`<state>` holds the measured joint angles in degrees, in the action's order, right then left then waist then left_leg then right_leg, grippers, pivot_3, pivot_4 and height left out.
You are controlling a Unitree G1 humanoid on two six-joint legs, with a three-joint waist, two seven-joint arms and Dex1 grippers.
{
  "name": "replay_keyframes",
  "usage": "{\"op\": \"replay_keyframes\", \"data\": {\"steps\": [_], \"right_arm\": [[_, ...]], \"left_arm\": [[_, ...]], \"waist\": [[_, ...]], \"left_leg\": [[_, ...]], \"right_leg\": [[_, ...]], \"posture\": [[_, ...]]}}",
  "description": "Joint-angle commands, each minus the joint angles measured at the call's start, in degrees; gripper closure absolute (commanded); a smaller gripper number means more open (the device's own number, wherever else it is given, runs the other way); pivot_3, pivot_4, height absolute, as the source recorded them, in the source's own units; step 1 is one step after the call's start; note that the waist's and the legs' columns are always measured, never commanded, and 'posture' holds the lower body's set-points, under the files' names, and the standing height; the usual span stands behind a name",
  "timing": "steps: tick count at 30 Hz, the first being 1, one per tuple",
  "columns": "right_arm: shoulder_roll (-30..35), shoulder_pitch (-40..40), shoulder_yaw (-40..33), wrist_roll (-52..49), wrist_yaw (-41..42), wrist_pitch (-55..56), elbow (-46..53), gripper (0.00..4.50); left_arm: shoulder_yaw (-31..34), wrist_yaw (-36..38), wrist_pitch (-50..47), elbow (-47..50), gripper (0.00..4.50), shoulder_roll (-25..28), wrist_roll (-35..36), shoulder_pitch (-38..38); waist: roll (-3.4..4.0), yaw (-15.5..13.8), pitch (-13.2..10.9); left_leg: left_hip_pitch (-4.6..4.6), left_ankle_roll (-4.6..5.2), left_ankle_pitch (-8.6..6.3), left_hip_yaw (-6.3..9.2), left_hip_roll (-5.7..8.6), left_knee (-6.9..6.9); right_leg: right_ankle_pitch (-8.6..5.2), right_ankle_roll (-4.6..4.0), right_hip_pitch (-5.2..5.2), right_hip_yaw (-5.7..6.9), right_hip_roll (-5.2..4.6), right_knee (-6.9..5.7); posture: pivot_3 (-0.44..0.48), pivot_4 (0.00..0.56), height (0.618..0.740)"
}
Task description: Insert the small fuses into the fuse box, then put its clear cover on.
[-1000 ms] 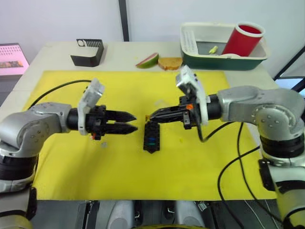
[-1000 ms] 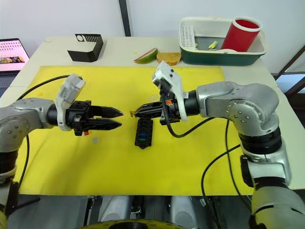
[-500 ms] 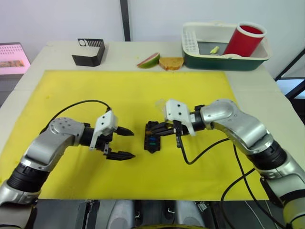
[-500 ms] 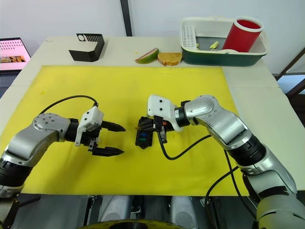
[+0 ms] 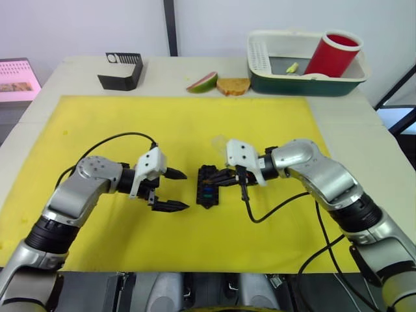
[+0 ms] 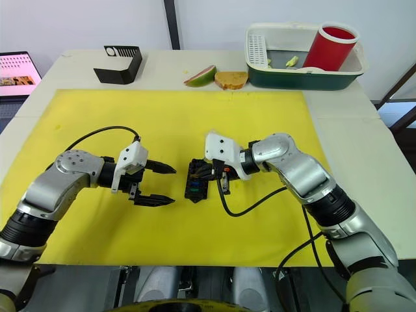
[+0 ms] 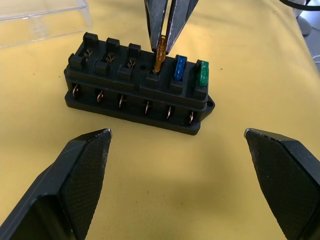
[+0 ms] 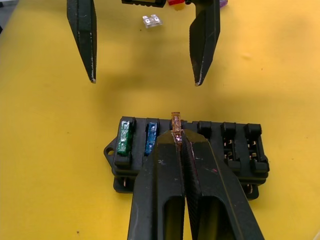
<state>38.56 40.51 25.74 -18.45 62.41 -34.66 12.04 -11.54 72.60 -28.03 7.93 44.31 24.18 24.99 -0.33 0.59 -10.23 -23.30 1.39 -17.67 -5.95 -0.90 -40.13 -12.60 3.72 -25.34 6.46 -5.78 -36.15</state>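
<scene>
The black fuse box (image 5: 207, 186) lies mid-mat, with a green fuse (image 8: 124, 140) and a blue fuse (image 8: 149, 141) seated in its end slots. My right gripper (image 8: 176, 136) is shut on an orange fuse (image 7: 160, 58), held upright at the slot beside the blue one. My left gripper (image 5: 186, 190) hovers open just left of the box, nothing between its fingers. A clear fuse (image 8: 151, 20), a red fuse (image 8: 175, 2) and a purple fuse (image 8: 222, 3) lie loose on the mat behind the left gripper. The clear cover (image 7: 45, 22) rests on the mat beyond the box.
The yellow mat (image 5: 130, 117) covers the table. At the back stand a black angled stand (image 5: 121, 70), a fruit slice (image 5: 201, 82), a bread piece (image 5: 233, 86) and a green-and-white basin (image 5: 292, 81) holding a red cup (image 5: 333, 53). A lit screen (image 5: 16, 78) sits far left.
Both arms have dropped to the mat. The right gripper has come down onto the fuse box with the orange fuse. The left gripper has opened wide and come down beside the box.
</scene>
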Motion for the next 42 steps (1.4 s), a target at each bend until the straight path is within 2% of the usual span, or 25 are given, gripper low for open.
{"op": "replay_keyframes", "data": {"steps": [1,27,42], "right_arm": [[-0.49,-0.04,-1.63,0.44,0.65,0.57,0.93,4.50],[-1.59,-1.68,-1.42,4.62,1.28,2.71,-2.80,4.50],[-0.45,3.08,-0.73,6.00,3.40,-2.81,0.89,4.50]], "left_arm": [[0.57,0.51,0.72,1.04,0.02,-0.09,-0.15,0.70],[0.84,-0.39,-0.61,3.17,0.02,-0.26,0.51,-0.01],[0.64,-0.95,-0.46,3.64,0.02,-1.10,0.34,-0.15]], "waist": [[0.00,0.01,0.00],[0.00,0.02,0.00],[0.00,0.00,0.00]], "left_leg": [[0.00,0.00,0.00,0.00,0.00,0.00],[0.03,-0.01,0.00,0.00,0.00,-0.01],[0.03,0.00,0.00,0.00,0.00,-0.03]], "right_leg": [[0.00,0.00,0.00,0.00,0.00,0.00],[0.00,0.00,0.03,0.00,0.00,-0.04],[0.00,0.00,0.03,0.00,0.00,-0.05]], "posture": [[0.000,0.150,0.740],[0.000,0.150,0.740],[0.000,0.150,0.740]]}}
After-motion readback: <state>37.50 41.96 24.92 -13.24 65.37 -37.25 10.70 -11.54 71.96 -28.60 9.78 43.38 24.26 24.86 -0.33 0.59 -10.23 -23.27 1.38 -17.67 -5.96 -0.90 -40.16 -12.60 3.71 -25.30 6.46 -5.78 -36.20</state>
